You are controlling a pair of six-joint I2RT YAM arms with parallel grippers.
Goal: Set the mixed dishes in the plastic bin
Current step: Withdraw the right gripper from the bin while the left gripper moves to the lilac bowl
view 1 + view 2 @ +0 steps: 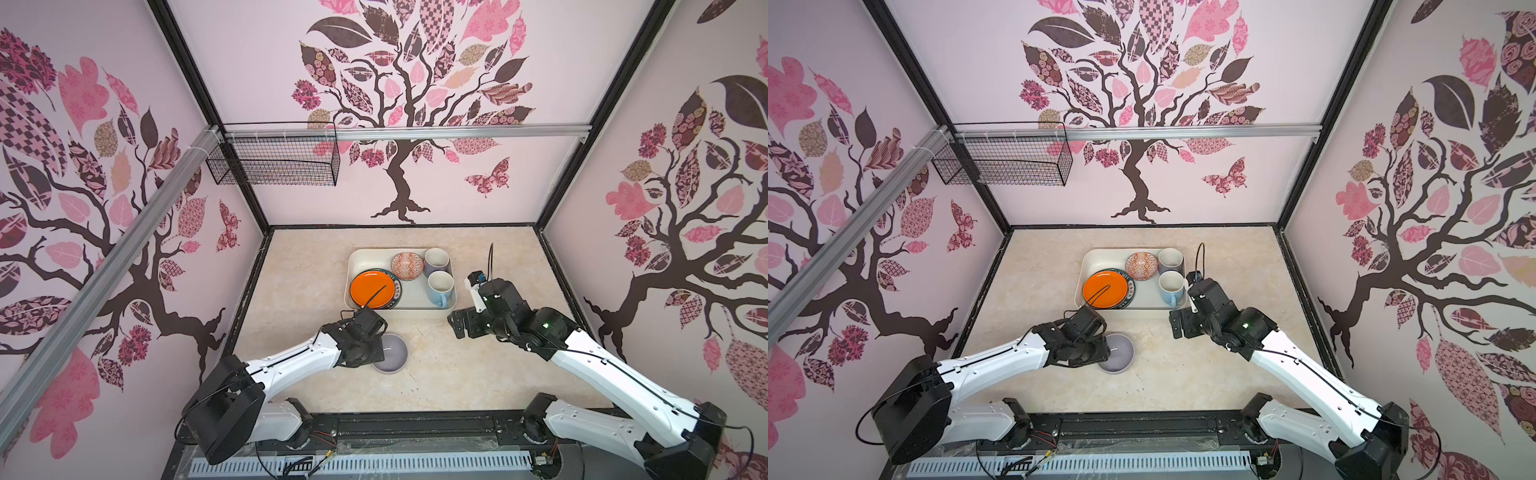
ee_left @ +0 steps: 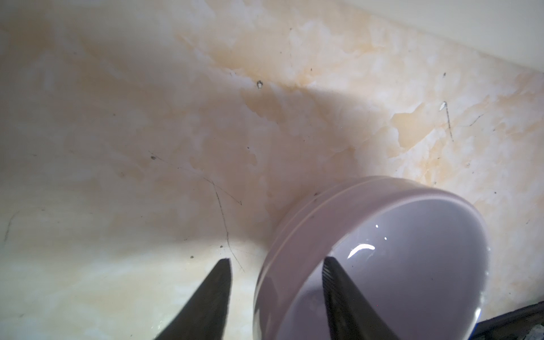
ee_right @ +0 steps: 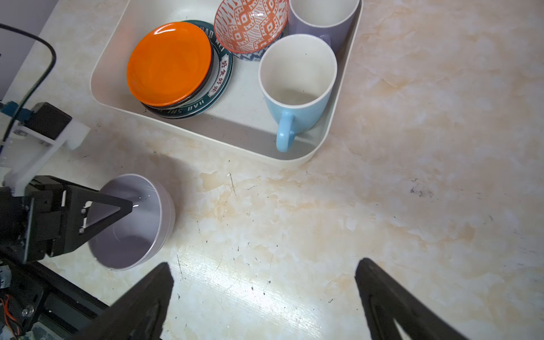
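Cream bin (image 3: 235,120), two mugs (image 3: 297,103), one patterned bowl (image 3: 250,26), one lavender bowl (image 3: 132,235) outside

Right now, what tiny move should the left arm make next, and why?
Probably close the left gripper on the bowl's wall. One finger is inside the bowl and the other is outside, with gaps showing on both sides, so nothing is gripped yet. The bowl sits on the table, not in the bin.

The left gripper (image 2: 275,260) angles downward, jaws partly spread. The right gripper (image 3: 265,262) hovers with jaws spread wide.
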